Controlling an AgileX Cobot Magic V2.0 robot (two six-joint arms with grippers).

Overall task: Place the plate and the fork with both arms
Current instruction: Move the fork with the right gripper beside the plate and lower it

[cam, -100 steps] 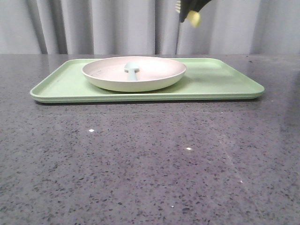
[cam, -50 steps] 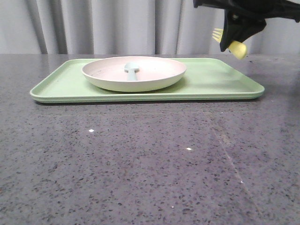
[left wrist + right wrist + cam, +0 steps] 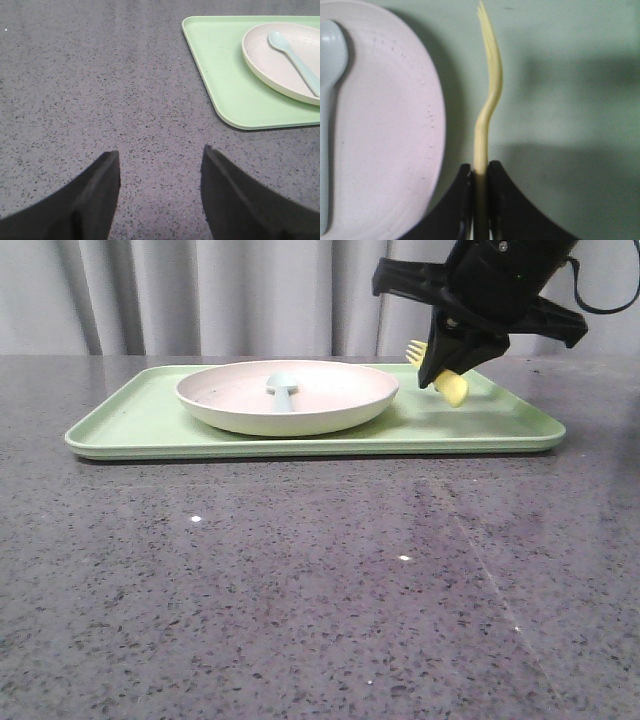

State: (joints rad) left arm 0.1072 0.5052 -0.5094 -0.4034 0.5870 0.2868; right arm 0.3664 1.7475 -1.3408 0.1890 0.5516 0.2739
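We find the round shallow cream-pink plate (image 3: 287,397) resting on the light green rectangular tray (image 3: 480,425) left of frame centre in the front view, with a pale blue plastic spoon (image 3: 281,387) lying in it. The right pincer (image 3: 447,365), at upper right of that frame, is clenched on the handle of the small bright yellow plastic fork (image 3: 437,370) and holds it above the tray's bare right portion, tines toward the back. In the right wrist view the fork (image 3: 487,107) hangs just beside the plate's rim (image 3: 436,100), apart from it. The left pincer (image 3: 160,167) stands released over the speckled grey table (image 3: 100,90), grasping nothing.

We judge the step in hand to be setting the fork down. It should be lowered level, parallel to the rim and clear of it, and let go only once it rests on the tray.
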